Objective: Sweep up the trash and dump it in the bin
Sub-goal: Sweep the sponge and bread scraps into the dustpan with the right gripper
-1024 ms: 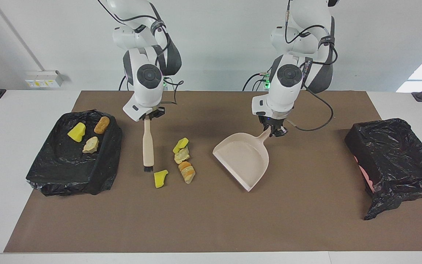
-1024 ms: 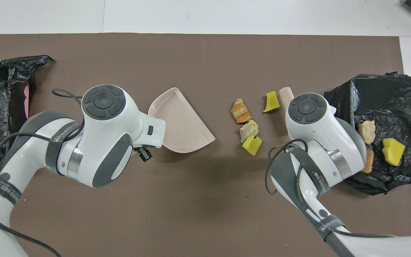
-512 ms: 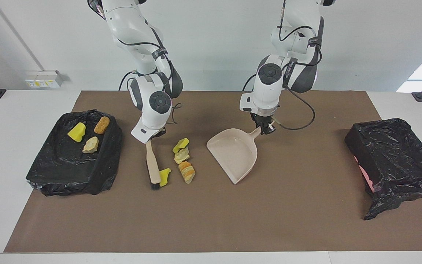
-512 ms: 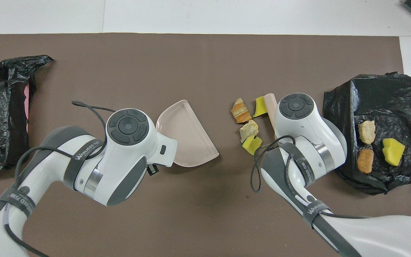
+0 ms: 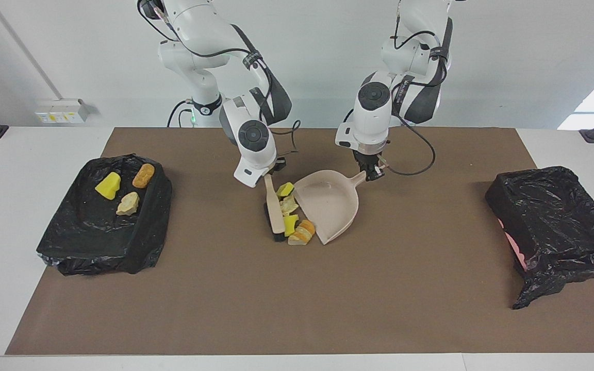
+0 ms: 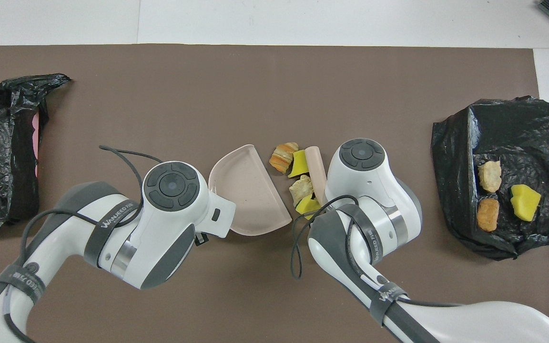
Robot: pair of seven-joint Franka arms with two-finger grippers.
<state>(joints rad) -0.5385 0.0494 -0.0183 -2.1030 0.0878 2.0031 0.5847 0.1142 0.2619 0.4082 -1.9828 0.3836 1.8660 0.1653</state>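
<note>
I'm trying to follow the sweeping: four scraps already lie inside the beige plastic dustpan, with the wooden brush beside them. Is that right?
Not quite. The four scraps lie on the brown mat, pressed between the wooden brush and the open edge of the beige plastic dustpan; the pan holds nothing. Both views show it, the overhead view most plainly. The brush is indeed beside them.

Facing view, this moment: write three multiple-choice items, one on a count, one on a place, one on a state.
1. Scraps on the black bag: A one, B three, C five.
2. The four loose scraps lie: A inside the dustpan, B on the black bag, C between brush and dustpan.
3. The dustpan is: A held by the left gripper, B upside down, C lying free.
Key: B, three lumps sit there; C, they line its lip beside the brush; A, the jaws clamp its handle.
</note>
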